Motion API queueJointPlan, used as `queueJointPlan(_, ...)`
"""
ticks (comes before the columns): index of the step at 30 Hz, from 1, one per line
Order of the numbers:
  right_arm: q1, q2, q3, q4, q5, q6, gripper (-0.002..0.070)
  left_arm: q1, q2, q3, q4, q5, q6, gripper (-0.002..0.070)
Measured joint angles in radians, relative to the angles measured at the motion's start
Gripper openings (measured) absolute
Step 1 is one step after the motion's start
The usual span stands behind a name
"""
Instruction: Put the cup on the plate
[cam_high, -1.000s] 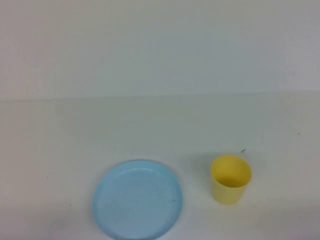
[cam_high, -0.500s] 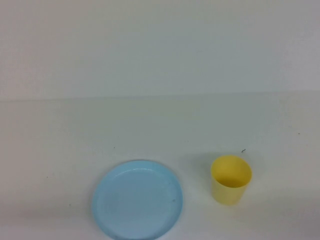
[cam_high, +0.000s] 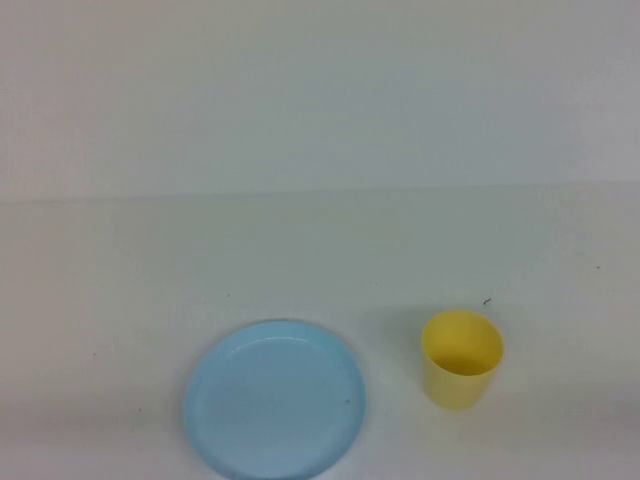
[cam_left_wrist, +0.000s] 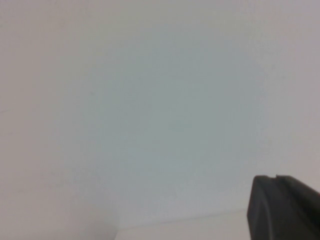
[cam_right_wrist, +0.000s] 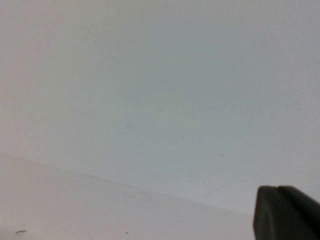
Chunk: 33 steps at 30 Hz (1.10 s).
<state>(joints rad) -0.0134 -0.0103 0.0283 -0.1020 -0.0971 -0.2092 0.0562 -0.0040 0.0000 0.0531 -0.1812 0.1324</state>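
The yellow cup (cam_high: 461, 360) stands upright on the white table, to the right of the light blue plate (cam_high: 275, 399) and a short gap apart from it. The plate lies flat near the table's front edge with nothing on it. Neither gripper shows in the high view. In the left wrist view only a dark part of my left gripper (cam_left_wrist: 285, 210) shows, against the white wall and table. In the right wrist view only a dark part of my right gripper (cam_right_wrist: 285, 214) shows, likewise facing the wall. Neither wrist view shows the cup or the plate.
The white table (cam_high: 300, 260) meets a white wall (cam_high: 320, 90) at the back. A tiny dark speck (cam_high: 487, 301) lies just behind the cup.
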Motion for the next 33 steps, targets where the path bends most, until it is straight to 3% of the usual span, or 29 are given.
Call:
queueJointPlan(8, 0.0, 0.0, 0.0, 0.064, 0.013, 0.047, 0.0001, 0.0, 0.0, 0.0, -0.072, -0.032, -0.252, 0.0)
queueJointPlan(12, 0.0, 0.0, -0.054, 0.09, 0.16, 0.077, 0.0001, 0.0, 0.0, 0.0, -0.069, -0.026, -0.349, 0.0)
queueJointPlan(19, 0.0, 0.024, -0.2, 0.094, 0.39, 0.1, 0.0001, 0.0, 0.002, -0.098, 0.134, 0.157, -0.552, 0.0)
queueJointPlan(25, 0.0, 0.117, -0.302, 0.102, 0.48, 0.1, 0.0001, 0.0, 0.034, -0.261, 0.155, 0.294, -0.487, 0.0)
queueJointPlan(33, 0.0, 0.292, -0.389, 0.153, 0.591, 0.1, 0.0001, 0.0, 0.237, -0.427, 0.136, 0.517, -0.255, 0.0)
